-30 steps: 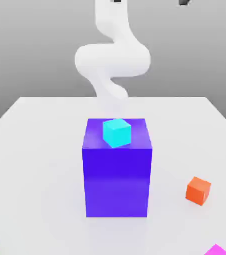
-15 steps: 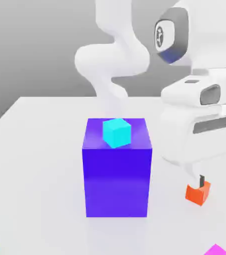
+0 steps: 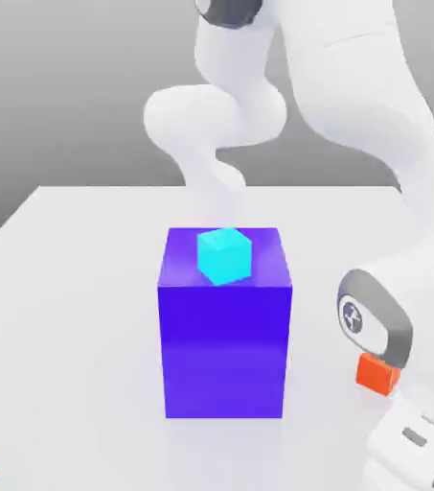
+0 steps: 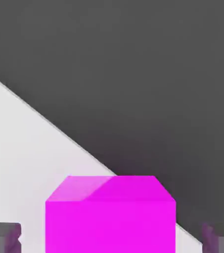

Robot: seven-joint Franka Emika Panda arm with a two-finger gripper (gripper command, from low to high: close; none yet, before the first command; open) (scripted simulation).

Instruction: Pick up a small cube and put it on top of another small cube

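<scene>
The gripper (image 4: 112,238) has its fingers spread, one on either side of the magenta cube (image 4: 111,225), touching neither side. In the exterior view, from the blue block (image 3: 224,350), the orange cube (image 3: 377,374) sits at four o'clock; the cyan cube (image 3: 224,256) rests on top.

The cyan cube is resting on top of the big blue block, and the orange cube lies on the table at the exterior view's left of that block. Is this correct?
Not fully: the exterior view shows the orange cube at its right of the big blue block. The rest is correct.
</scene>
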